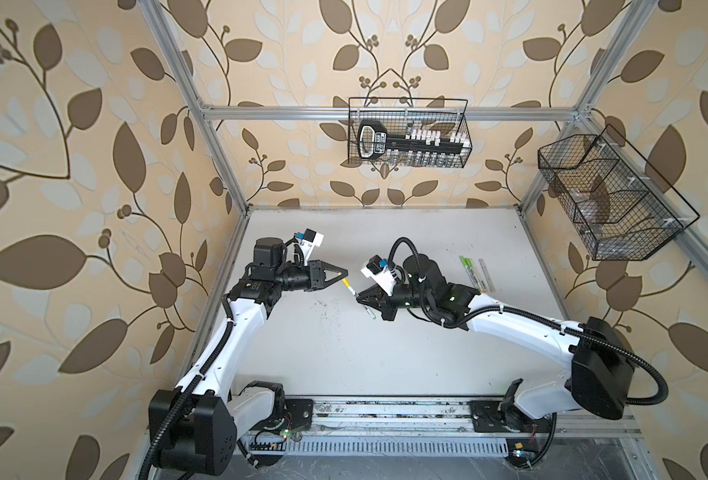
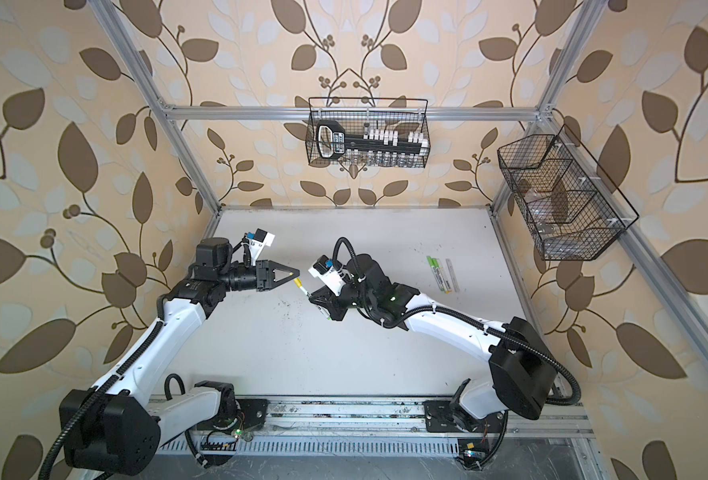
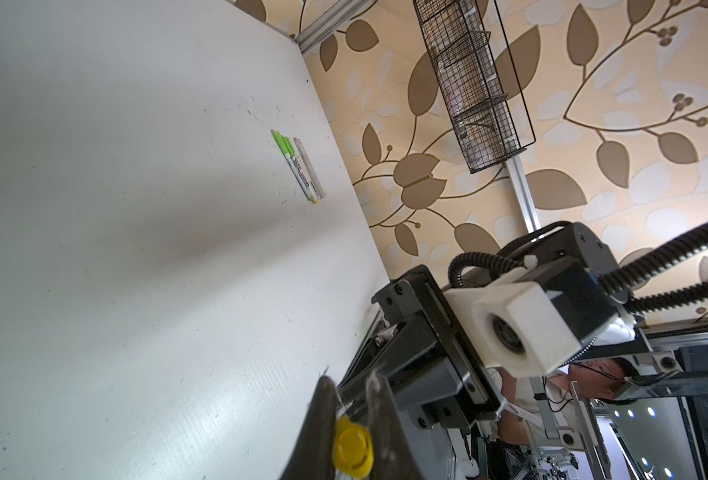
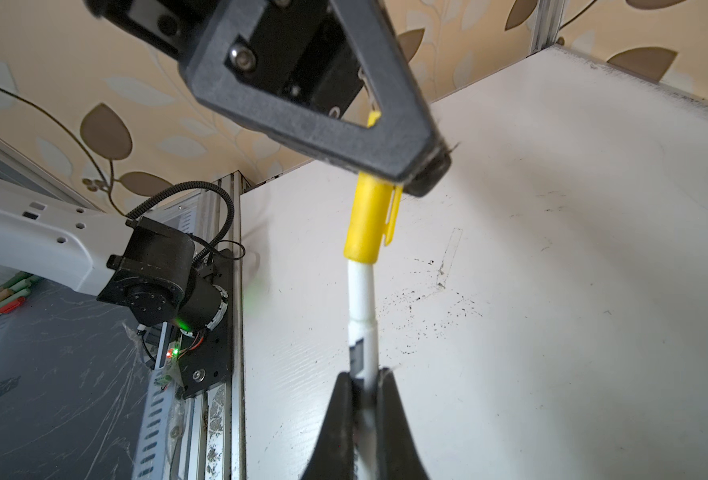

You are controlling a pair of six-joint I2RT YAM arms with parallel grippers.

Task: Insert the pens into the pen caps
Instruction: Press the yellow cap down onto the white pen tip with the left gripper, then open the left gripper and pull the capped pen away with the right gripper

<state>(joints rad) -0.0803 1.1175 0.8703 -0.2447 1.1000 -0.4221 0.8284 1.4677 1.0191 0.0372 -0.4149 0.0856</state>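
Left end effector [image 1: 344, 274] was pinching the yellow cap [image 4: 366, 216] by its closed end. Right end effector [image 4: 364, 374] was clamped on the pen [image 4: 360, 299], both held above mid-desk [image 1: 323, 353]. Cap and pen shared one axis, cap mouth over the tip, white neck exposed. Seating looked like a straight push along that axis.

White table [image 1: 344, 353]: three capped pens [image 1: 476, 274] side by side near right edge; dark specks [image 1: 327, 318].
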